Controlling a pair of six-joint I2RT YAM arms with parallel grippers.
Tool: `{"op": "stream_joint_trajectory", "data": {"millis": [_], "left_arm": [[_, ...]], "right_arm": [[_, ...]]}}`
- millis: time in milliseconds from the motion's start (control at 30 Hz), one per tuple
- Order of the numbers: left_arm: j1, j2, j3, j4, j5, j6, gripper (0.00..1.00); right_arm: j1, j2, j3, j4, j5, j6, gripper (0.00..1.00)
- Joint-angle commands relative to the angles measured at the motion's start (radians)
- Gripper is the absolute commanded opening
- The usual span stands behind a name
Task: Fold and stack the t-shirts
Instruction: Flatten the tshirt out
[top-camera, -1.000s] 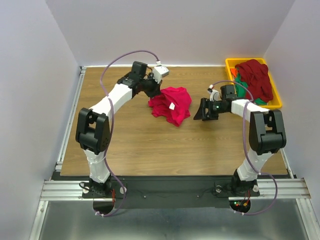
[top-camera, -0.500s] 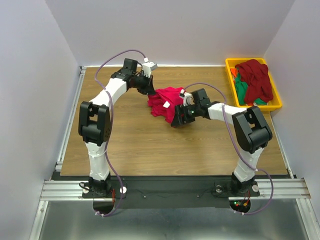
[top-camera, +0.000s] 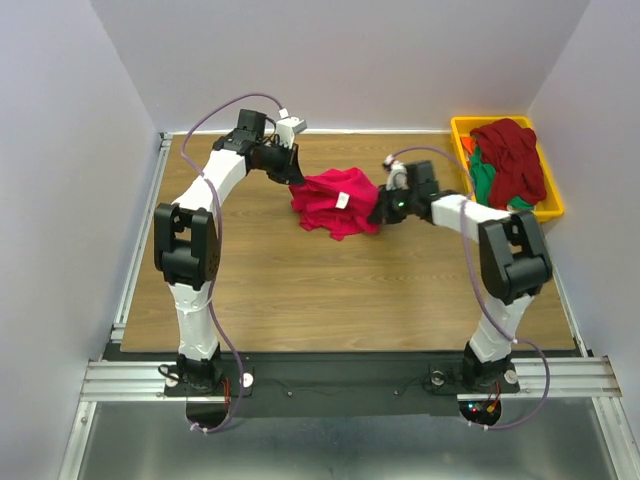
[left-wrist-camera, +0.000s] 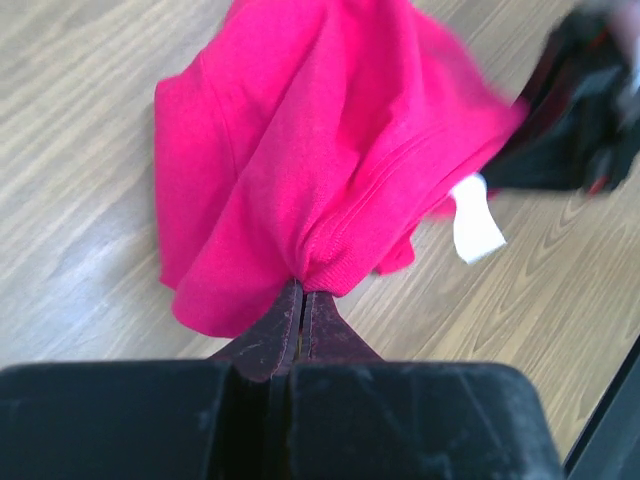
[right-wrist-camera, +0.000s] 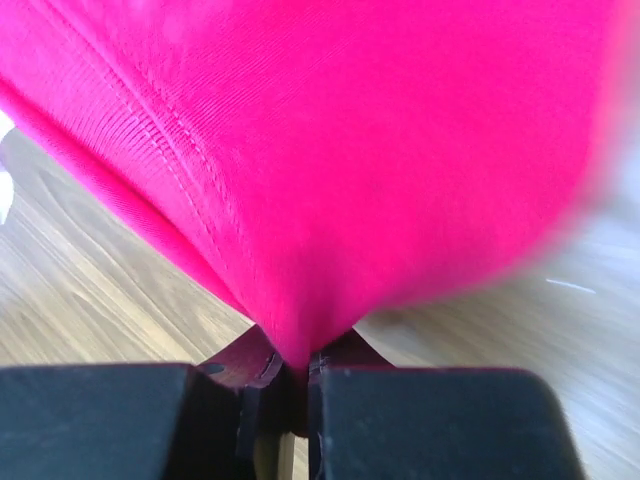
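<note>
A crimson-pink t-shirt (top-camera: 335, 200) lies bunched on the wooden table (top-camera: 300, 290) between both arms. My left gripper (top-camera: 292, 176) is shut on its left edge; in the left wrist view the jaws pinch a ribbed hem of the pink t-shirt (left-wrist-camera: 320, 160), with a white label (left-wrist-camera: 476, 218) hanging beside it. My right gripper (top-camera: 380, 210) is shut on the shirt's right edge, pink t-shirt cloth (right-wrist-camera: 330, 150) filling the right wrist view. A dark maroon t-shirt (top-camera: 513, 155) tops green and orange ones in the tray.
The yellow plastic tray (top-camera: 462, 124) stands at the table's back right corner, close behind the right arm. Bare wood lies in front of the pink shirt toward the arm bases. Walls close in the table on the left, back and right.
My right gripper came left to the pink shirt, closed on its right edge and pulled it rightward. The left gripper drew its edge back-left, and the shirt is still bunched.
</note>
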Motion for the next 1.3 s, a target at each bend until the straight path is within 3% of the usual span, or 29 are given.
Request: {"op": "stream_joint_trajectory", "data": {"millis": [0, 200, 333, 567, 733, 833, 933, 1133, 1267], "left_arm": [[0.014, -0.058, 0.095, -0.051, 0.021, 0.078, 0.0], [-0.066, -0.085, 0.233, -0.152, 0.046, 0.156, 0.0], [-0.09, -0.149, 0.339, -0.099, 0.03, 0.06, 0.0], [-0.116, -0.273, 0.471, -0.072, 0.073, 0.035, 0.0], [-0.266, -0.396, 0.435, -0.097, 0.092, 0.089, 0.0], [-0.339, -0.462, 0.416, -0.062, 0.095, 0.032, 0.0], [-0.36, -0.474, 0.431, 0.03, 0.151, -0.118, 0.0], [-0.35, -0.526, 0.389, 0.204, 0.196, -0.361, 0.0], [-0.241, -0.629, 0.13, 0.245, 0.248, -0.492, 0.0]], "right_arm": [[-0.146, -0.167, 0.044, -0.067, -0.042, -0.077, 0.01], [-0.241, -0.351, 0.137, -0.203, -0.048, -0.275, 0.01], [-0.245, -0.457, 0.222, -0.214, 0.039, -0.321, 0.01], [-0.249, -0.595, 0.391, -0.213, 0.358, -0.424, 0.01], [-0.248, -0.672, 0.554, -0.208, 0.541, -0.451, 0.01], [-0.248, -0.686, 0.668, -0.187, 0.644, -0.493, 0.01], [-0.248, -0.675, 0.746, -0.135, 0.702, -0.545, 0.01], [-0.248, -0.553, 0.897, -0.075, 0.558, -0.631, 0.01], [-0.249, -0.45, 0.909, -0.069, 0.293, -0.599, 0.01]]}}
